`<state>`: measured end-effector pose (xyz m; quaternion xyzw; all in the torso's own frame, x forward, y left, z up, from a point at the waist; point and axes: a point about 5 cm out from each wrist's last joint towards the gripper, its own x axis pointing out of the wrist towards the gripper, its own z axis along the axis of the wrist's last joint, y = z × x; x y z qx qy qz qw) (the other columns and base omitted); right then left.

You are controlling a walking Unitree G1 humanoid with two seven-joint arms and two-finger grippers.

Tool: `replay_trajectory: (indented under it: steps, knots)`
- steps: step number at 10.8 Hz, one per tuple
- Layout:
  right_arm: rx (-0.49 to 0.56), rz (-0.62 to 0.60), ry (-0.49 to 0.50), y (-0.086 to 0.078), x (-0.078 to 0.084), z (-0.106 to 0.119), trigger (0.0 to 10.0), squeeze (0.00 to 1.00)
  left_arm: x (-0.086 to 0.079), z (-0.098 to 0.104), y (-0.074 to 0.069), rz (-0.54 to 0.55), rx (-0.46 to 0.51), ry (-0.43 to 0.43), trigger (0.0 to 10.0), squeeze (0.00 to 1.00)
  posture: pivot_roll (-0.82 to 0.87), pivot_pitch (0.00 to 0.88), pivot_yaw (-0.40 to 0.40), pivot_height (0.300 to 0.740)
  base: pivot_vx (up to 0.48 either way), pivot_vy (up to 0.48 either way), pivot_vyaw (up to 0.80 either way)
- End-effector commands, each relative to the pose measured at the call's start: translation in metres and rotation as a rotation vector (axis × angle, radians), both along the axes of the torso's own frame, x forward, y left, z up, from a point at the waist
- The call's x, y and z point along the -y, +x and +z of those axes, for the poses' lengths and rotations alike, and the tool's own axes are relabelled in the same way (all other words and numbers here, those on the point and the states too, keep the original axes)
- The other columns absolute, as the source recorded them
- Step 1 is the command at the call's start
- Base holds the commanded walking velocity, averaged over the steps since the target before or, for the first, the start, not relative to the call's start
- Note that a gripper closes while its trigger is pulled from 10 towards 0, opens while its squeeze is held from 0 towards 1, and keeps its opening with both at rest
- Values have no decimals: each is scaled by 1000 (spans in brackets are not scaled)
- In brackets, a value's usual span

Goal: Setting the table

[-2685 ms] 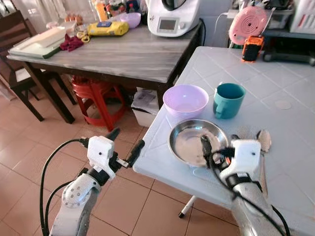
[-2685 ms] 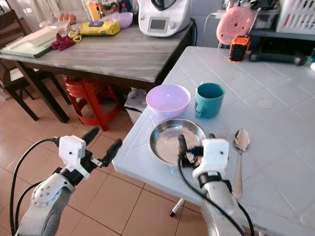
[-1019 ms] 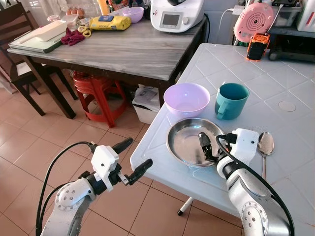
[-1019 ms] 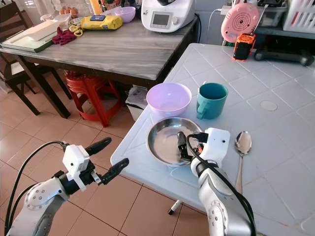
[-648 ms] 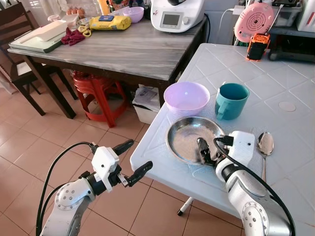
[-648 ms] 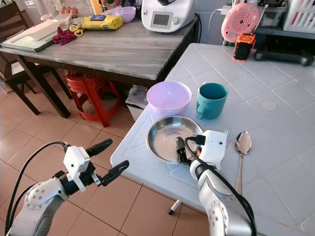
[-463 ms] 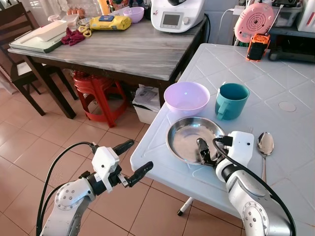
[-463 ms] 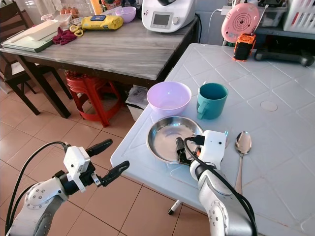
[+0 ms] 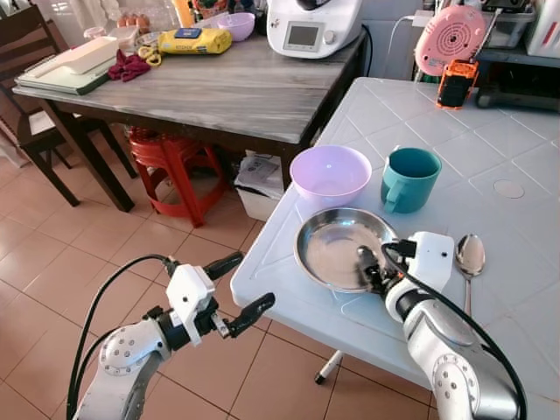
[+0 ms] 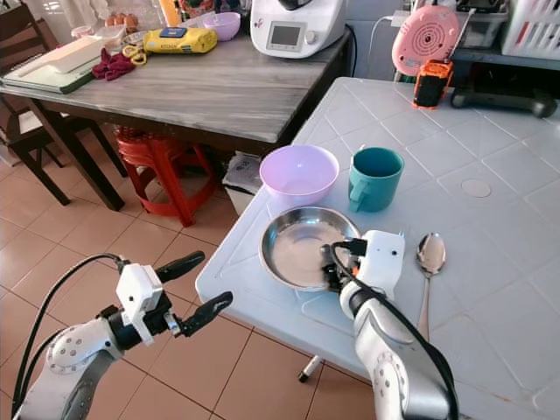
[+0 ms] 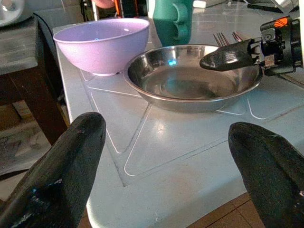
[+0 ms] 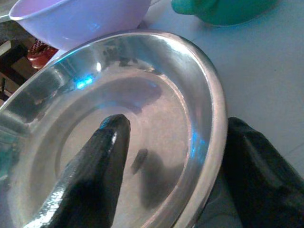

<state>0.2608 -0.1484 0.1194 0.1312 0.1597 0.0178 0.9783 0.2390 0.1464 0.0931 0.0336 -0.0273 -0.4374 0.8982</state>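
A round steel plate (image 9: 328, 245) lies near the front left corner of the white tiled table (image 9: 490, 140). My right gripper (image 9: 372, 267) is open at the plate's right rim. One black finger (image 12: 95, 166) sits inside the plate and the other finger (image 12: 256, 166) is outside the rim. Behind the plate stand a purple bowl (image 9: 330, 173) and a teal mug (image 9: 409, 178). To the plate's right lies a spoon (image 9: 470, 256). My left gripper (image 9: 248, 282) hangs open over the floor, just off the table's front left edge, pointing at the plate (image 11: 190, 80).
A grey wooden table (image 9: 219, 87) stands to the left, carrying a white kitchen machine (image 9: 311, 26), a board and packets. A red stool (image 9: 171, 166) and a box sit under it. A pink appliance (image 9: 448, 39) and an orange device (image 9: 455, 85) stand at the white table's back.
My right gripper has shifted slightly toward the plate's right rim and now straddles it. The left gripper has drifted a little lower and to the right. Plate, bowl and mug stay put.
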Motion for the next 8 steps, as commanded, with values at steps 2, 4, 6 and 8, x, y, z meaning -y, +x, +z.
replay_trajectory:
  steps: [2,4,6,8]
  knots:
    - [-45,17,27,2,-4,-7,0,0,-5,-5,0,-14,-5,37,10000,0,-112,76,109,740,0,0,0]
    - [-58,19,36,2,-5,-10,0,0,-6,-7,-1,-9,-9,37,10000,0,-110,76,112,740,0,0,0]
    - [-87,20,61,1,-6,-16,0,0,-6,-10,0,-11,-11,38,10000,0,-109,74,110,740,0,0,0]
    - [-98,27,68,1,-6,-18,0,0,-8,-12,0,-10,-12,40,10000,0,-108,73,112,740,0,0,0]
